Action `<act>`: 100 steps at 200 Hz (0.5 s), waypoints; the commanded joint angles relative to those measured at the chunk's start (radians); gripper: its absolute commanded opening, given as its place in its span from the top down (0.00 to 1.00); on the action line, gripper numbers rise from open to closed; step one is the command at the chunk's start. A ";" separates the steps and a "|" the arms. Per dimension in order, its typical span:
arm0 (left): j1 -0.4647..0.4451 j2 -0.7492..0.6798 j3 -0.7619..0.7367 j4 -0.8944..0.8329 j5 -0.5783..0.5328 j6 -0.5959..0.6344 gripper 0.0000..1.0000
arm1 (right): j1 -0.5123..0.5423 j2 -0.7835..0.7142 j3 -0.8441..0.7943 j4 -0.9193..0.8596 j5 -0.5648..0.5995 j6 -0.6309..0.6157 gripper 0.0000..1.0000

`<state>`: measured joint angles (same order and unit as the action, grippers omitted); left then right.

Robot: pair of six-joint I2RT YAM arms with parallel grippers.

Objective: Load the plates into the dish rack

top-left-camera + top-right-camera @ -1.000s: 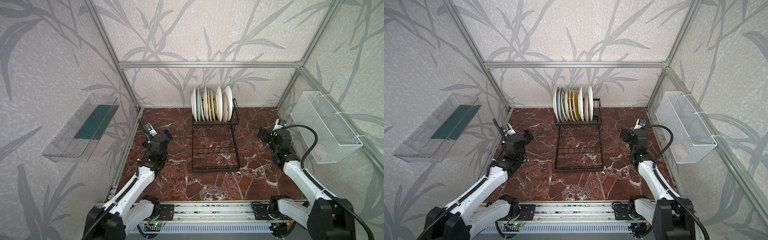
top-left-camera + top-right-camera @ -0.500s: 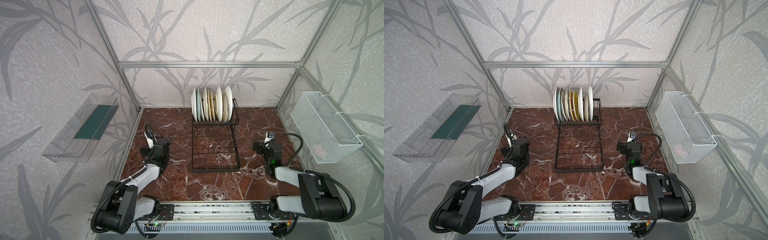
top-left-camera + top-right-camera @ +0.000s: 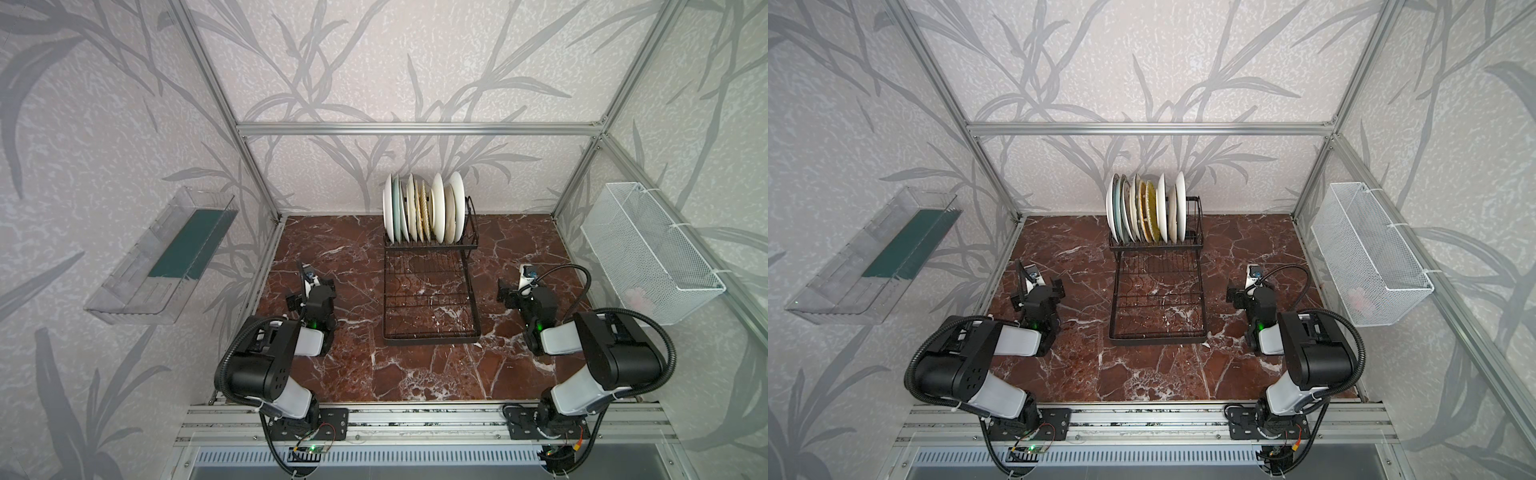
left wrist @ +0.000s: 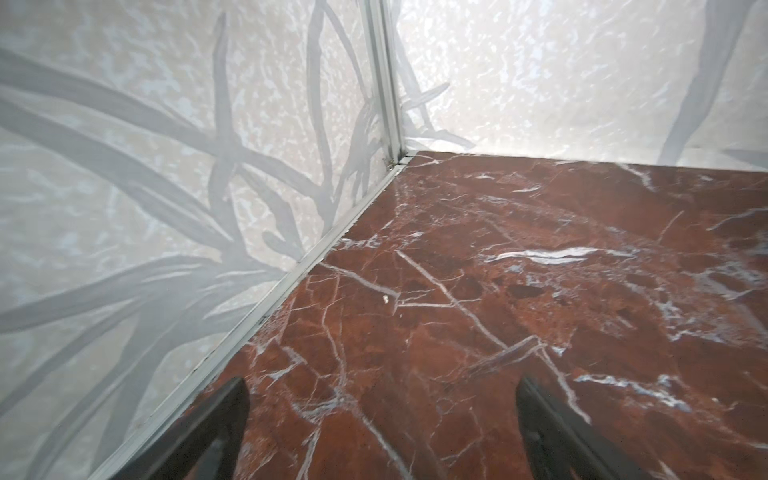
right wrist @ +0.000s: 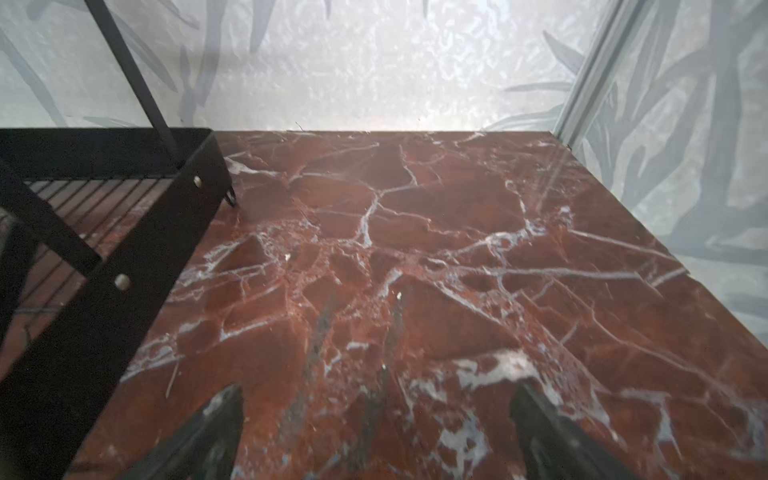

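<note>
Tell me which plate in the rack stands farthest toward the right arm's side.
The white plate ending the row on the right, beside the side rail of the dish rack; all other plates stand to its left.

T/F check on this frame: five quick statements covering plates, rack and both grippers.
1. The plates stand on edge in the raised back section of the dish rack. True.
2. The left gripper is holding a plate. False: its jaws are open with nothing between them, over bare marble tabletop.
3. One plate lies flat on the rack's flat grid tray. False: no plate shows on it; only marble shows through the wires.
4. The right gripper is open and holds nothing, off to the side of the rack. True.
5. A white mesh basket hangs on the wall on the right arm's side. True.
</note>
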<state>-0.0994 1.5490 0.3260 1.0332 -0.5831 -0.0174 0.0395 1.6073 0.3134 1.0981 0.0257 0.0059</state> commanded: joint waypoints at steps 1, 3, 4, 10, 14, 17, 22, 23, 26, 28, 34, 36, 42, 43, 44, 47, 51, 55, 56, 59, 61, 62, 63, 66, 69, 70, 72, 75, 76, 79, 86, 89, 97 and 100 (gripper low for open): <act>0.066 0.037 0.010 0.034 0.198 -0.036 0.01 | 0.003 -0.021 0.017 -0.035 -0.050 -0.023 0.01; 0.070 0.046 0.008 0.049 0.201 -0.033 0.01 | 0.003 -0.020 0.017 -0.033 -0.048 -0.024 0.01; 0.071 0.047 0.008 0.052 0.202 -0.032 0.01 | 0.004 -0.020 0.017 -0.033 -0.048 -0.024 0.01; 0.070 0.032 0.013 -0.001 0.204 -0.045 0.01 | 0.003 -0.021 0.016 -0.034 -0.046 -0.024 0.01; 0.074 0.016 0.022 -0.046 0.207 -0.058 0.01 | 0.003 -0.021 0.019 -0.039 -0.041 -0.022 0.01; 0.077 0.009 0.030 -0.071 0.211 -0.063 0.01 | 0.003 -0.021 0.022 -0.045 -0.041 -0.022 0.01; 0.084 0.006 0.038 -0.087 0.219 -0.069 0.01 | 0.004 -0.022 0.028 -0.057 -0.038 -0.020 0.01; 0.085 0.007 0.039 -0.087 0.220 -0.070 0.01 | 0.004 -0.022 0.029 -0.059 -0.037 -0.021 0.01; 0.088 0.011 0.038 -0.076 0.222 -0.066 0.01 | 0.005 -0.023 0.030 -0.063 -0.037 -0.022 0.01; 0.088 0.013 0.036 -0.066 0.221 -0.066 0.01 | 0.005 -0.023 0.030 -0.064 -0.037 -0.022 0.01; 0.088 0.030 0.028 -0.021 0.223 -0.058 0.01 | 0.006 -0.022 0.031 -0.061 -0.036 -0.024 0.01; 0.088 0.034 0.026 -0.010 0.220 -0.054 0.01 | 0.006 -0.022 0.030 -0.062 -0.037 -0.024 0.01; 0.087 0.030 0.028 -0.022 0.221 -0.056 0.01 | 0.008 -0.022 0.035 -0.071 -0.042 -0.027 0.01; 0.087 0.029 0.028 -0.028 0.222 -0.058 0.01 | 0.009 -0.022 0.036 -0.073 -0.044 -0.029 0.01; 0.087 0.029 0.028 -0.033 0.221 -0.059 0.01 | 0.009 -0.023 0.037 -0.075 -0.046 -0.030 0.01; 0.087 0.022 0.032 -0.052 0.221 -0.064 0.01 | 0.010 -0.023 0.040 -0.079 -0.053 -0.034 0.01; 0.087 0.016 0.034 -0.061 0.221 -0.068 0.01 | 0.010 -0.023 0.043 -0.084 -0.071 -0.038 0.01; 0.087 0.017 0.033 -0.056 0.222 -0.066 0.01 | 0.010 -0.022 0.047 -0.092 -0.085 -0.043 0.01; 0.087 0.019 0.033 -0.053 0.221 -0.065 0.01 | 0.010 -0.022 0.049 -0.095 -0.088 -0.045 0.01; 0.087 0.023 0.031 -0.038 0.221 -0.062 0.01 | 0.010 -0.023 0.053 -0.104 -0.099 -0.049 0.01; 0.087 0.027 0.029 -0.027 0.221 -0.059 0.01 | 0.010 -0.023 0.055 -0.109 -0.104 -0.053 0.01; 0.087 0.028 0.028 -0.022 0.222 -0.058 0.01 | 0.010 -0.023 0.056 -0.112 -0.108 -0.054 0.01; 0.087 0.030 0.027 -0.018 0.221 -0.056 0.01 | 0.010 -0.023 0.057 -0.114 -0.111 -0.056 0.01; 0.087 0.033 0.026 -0.013 0.222 -0.054 0.01 | 0.010 -0.023 0.060 -0.119 -0.117 -0.060 0.01; 0.088 0.031 0.026 -0.020 0.222 -0.056 0.01 | 0.010 -0.022 0.062 -0.121 -0.125 -0.061 0.01; 0.088 0.030 0.027 -0.023 0.222 -0.057 0.01 | 0.010 -0.022 0.062 -0.120 -0.125 -0.061 0.01; 0.088 0.028 0.029 -0.030 0.222 -0.059 0.01 | 0.010 -0.023 0.062 -0.121 -0.125 -0.062 0.01; 0.087 0.024 0.031 -0.042 0.222 -0.061 0.01 | 0.009 -0.023 0.062 -0.121 -0.125 -0.062 0.01; 0.087 0.023 0.031 -0.045 0.222 -0.062 0.01 | 0.009 -0.023 0.062 -0.121 -0.125 -0.062 0.01; 0.087 0.021 0.031 -0.048 0.222 -0.063 0.01 | 0.010 -0.023 0.061 -0.121 -0.125 -0.061 0.01; 0.087 0.025 0.030 -0.033 0.222 -0.060 0.01 | 0.010 -0.023 0.062 -0.120 -0.126 -0.062 0.01; 0.087 0.028 0.028 -0.024 0.223 -0.057 0.01 | 0.010 -0.023 0.062 -0.120 -0.126 -0.062 0.01; 0.087 0.029 0.028 -0.024 0.221 -0.056 0.01 | 0.010 -0.024 0.062 -0.120 -0.126 -0.061 0.01; 0.087 0.028 0.029 -0.031 0.222 -0.058 0.01 | 0.010 -0.022 0.062 -0.121 -0.126 -0.062 0.01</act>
<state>-0.0166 1.5723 0.3393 0.9951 -0.3733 -0.0715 0.0441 1.6020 0.3588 0.9897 -0.0708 -0.0364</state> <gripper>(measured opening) 0.991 0.991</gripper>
